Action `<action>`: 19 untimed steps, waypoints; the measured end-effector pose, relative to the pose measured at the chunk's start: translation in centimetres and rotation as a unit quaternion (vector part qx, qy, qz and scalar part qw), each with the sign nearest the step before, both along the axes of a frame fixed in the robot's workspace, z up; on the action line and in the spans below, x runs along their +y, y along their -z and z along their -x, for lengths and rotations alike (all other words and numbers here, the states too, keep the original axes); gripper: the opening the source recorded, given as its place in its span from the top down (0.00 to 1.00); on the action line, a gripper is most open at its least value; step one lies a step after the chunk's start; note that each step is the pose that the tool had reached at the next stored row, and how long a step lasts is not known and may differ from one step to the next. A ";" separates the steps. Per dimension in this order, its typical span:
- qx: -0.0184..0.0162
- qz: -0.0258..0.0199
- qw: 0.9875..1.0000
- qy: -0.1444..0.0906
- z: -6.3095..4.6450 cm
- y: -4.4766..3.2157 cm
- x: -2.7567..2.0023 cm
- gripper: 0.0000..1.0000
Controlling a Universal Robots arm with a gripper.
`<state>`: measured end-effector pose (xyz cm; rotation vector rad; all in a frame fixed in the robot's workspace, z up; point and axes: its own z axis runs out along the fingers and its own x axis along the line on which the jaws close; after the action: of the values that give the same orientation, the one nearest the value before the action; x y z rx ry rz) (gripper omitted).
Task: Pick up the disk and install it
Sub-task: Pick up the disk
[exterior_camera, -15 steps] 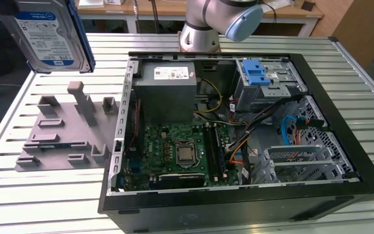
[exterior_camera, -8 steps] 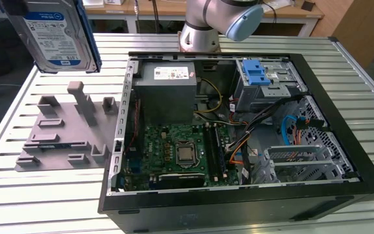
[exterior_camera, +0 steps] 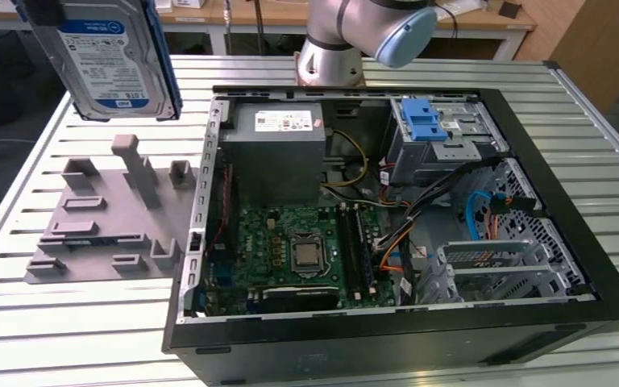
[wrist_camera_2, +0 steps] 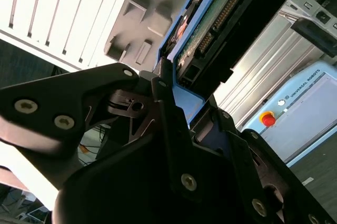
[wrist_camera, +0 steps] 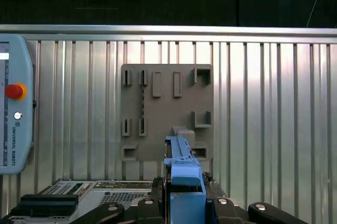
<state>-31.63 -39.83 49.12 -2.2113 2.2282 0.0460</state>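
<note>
Disk (exterior_camera: 110,60) in gripper (wrist_camera: 185,197) above holder plate (exterior_camera: 78,246)

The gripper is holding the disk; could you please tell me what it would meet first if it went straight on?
Most likely the grey holder plate: in the first wrist view the gripper points down at it, the disk leading edge-first. How far off is unclear.

The disk (exterior_camera: 107,60) has a blue-and-white label (exterior_camera: 97,36) w/ small print, too small to make out. White sticker (exterior_camera: 284,121) on the PC's power supply (exterior_camera: 277,157) – same. Pendant (wrist_camera: 13,124): a line of lettering along its edge, near the red button (wrist_camera: 14,91) – maker's name, approx.
</note>
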 end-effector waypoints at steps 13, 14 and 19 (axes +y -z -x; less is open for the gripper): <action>0.000 0.000 1.000 0.000 -2.8 0.01 -0.01 0.64; 0.000 0.000 1.000 0.000 -3.1 0.01 -0.02 0.64; 0.000 0.000 1.000 0.000 -4.1 0.02 -0.02 0.64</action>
<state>-27.56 -39.85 49.09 -2.2112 2.2282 0.0461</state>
